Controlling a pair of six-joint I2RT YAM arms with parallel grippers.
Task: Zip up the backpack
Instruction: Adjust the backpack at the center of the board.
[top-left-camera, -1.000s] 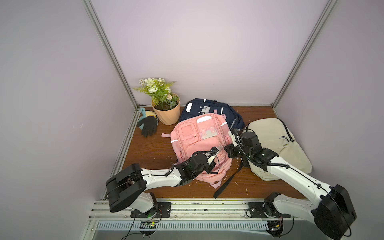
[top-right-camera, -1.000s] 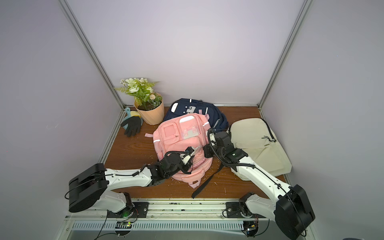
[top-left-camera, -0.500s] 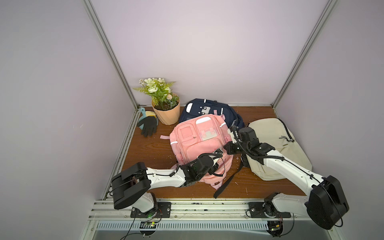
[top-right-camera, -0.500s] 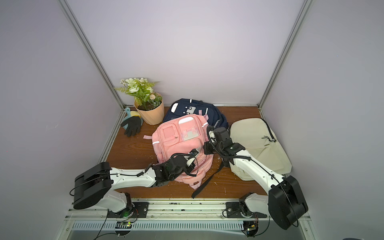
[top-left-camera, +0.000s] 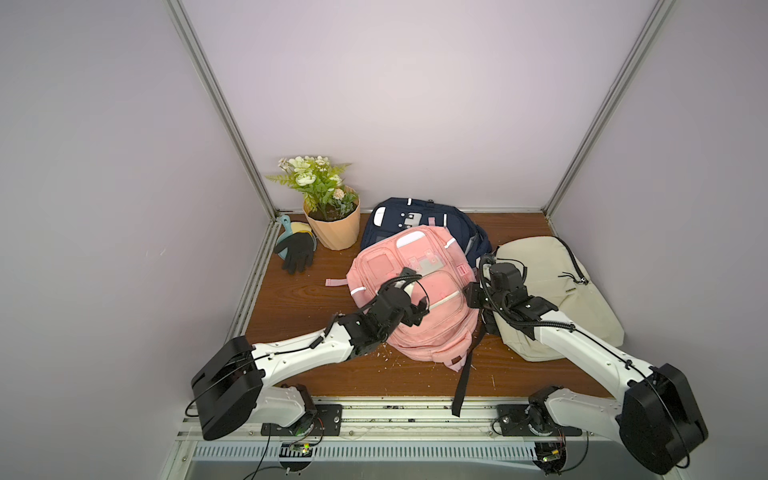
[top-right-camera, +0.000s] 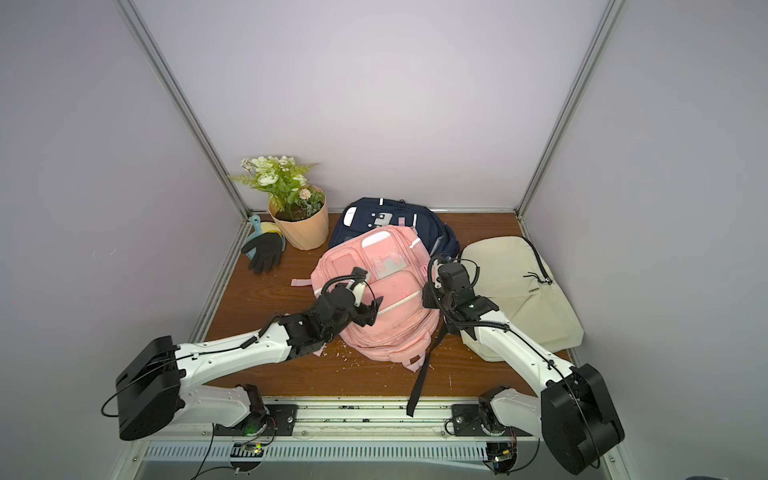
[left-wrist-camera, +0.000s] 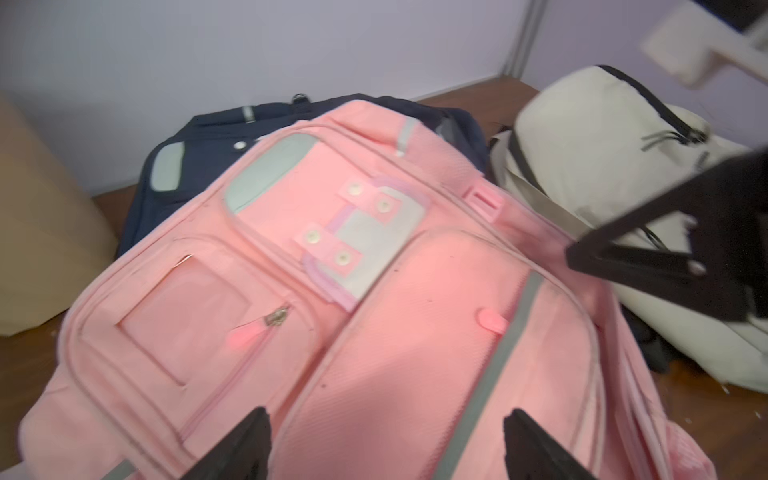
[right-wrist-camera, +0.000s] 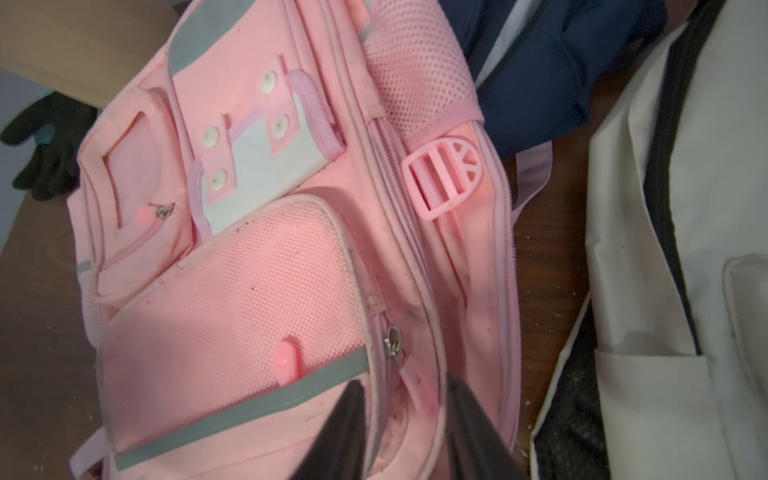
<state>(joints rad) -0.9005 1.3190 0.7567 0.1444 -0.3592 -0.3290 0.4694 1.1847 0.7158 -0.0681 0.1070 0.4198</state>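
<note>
In both top views the pink backpack (top-left-camera: 444, 332) (top-right-camera: 395, 324) lies face up at the centre of the frame. Its top edge overlaps a navy backpack (top-left-camera: 415, 212) behind it, and a cream backpack (top-left-camera: 548, 282) lies to its right. My left gripper (top-left-camera: 417, 318) hovers over the front pocket, and my right gripper (top-left-camera: 471, 295) sits at the pack's right edge.

In the left wrist view, my left gripper (left-wrist-camera: 386, 419) has its jaws wide apart above the pocket fabric and holds nothing.

In the right wrist view, my right gripper (right-wrist-camera: 405, 399) has its jaws parted. The zipper slider (right-wrist-camera: 392, 343) is just ahead, and its pink pull tab (right-wrist-camera: 415, 386) lies loose in the gap, unclamped.

The front pocket's seam looks closed right round to that slider, but that zip is still open below it. Zipper teeth show along the side seam, and I cannot tell whether the main compartment is fully shut, so checking it may also remain.
</note>
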